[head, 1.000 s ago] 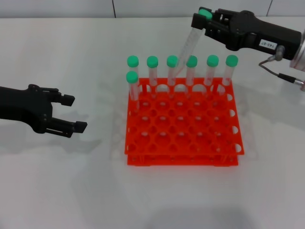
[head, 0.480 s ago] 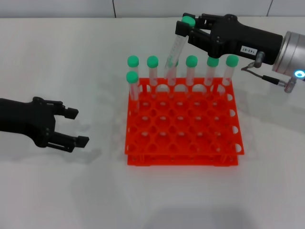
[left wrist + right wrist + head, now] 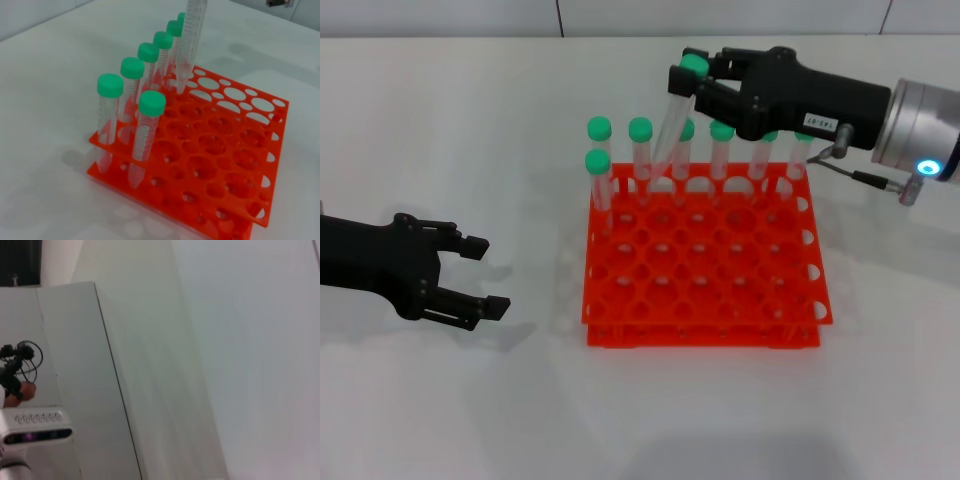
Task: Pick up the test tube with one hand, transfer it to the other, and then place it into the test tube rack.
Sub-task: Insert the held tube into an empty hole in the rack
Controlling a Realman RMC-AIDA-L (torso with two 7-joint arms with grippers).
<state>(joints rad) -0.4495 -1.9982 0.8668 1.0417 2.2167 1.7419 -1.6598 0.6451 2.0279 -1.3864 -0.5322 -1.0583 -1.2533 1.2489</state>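
My right gripper, the one with the white label, is shut on the green-capped test tube just below its cap. It holds the tube tilted above the back left part of the orange-red rack. In the left wrist view the tube has its lower tip close to the rack's top tier, beside the back row. My left gripper is open and empty, low over the table to the left of the rack.
Seven other green-capped tubes stand in the rack. Six are in the back row, and one is in the second row at the left. The right wrist view shows a pale wall panel, with a camera device and black cables at the lower left.
My right gripper has moved left and slightly down with the tube, bringing its tip over the rack's back left. My left gripper has drifted a little toward the front.
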